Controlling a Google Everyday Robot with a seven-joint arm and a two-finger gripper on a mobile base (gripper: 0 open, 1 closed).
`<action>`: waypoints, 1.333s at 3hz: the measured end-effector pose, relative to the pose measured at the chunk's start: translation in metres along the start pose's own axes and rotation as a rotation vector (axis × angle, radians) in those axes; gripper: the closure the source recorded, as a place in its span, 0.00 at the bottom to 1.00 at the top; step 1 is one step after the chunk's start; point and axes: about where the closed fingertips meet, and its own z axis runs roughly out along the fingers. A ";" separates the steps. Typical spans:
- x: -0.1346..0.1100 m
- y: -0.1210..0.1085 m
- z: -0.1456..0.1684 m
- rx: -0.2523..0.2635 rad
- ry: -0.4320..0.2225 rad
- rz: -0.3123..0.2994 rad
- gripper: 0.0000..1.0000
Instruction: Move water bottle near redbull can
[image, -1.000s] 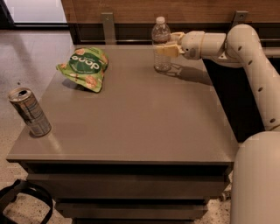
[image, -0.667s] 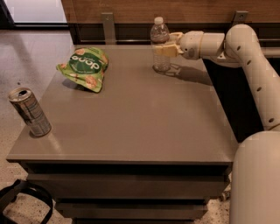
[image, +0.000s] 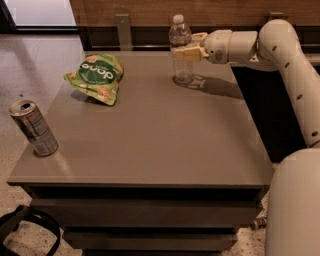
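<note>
Camera view has the end effector (image: 185, 51) reaching in from the right at the far side of the surface (image: 165, 140), its fingers clenched around the middle of the water bottle (image: 183, 71). The bottle is upright with its base just off the surface near the back edge. The redbull can (image: 34, 128) stands upright well apart at the near left edge, with a green snack bag (image: 96, 76) lying between them toward the far left.
</note>
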 end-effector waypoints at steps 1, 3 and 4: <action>-0.025 0.026 -0.003 -0.037 -0.022 0.027 1.00; -0.049 0.111 0.008 -0.103 -0.133 0.091 1.00; -0.048 0.155 0.024 -0.136 -0.148 0.106 1.00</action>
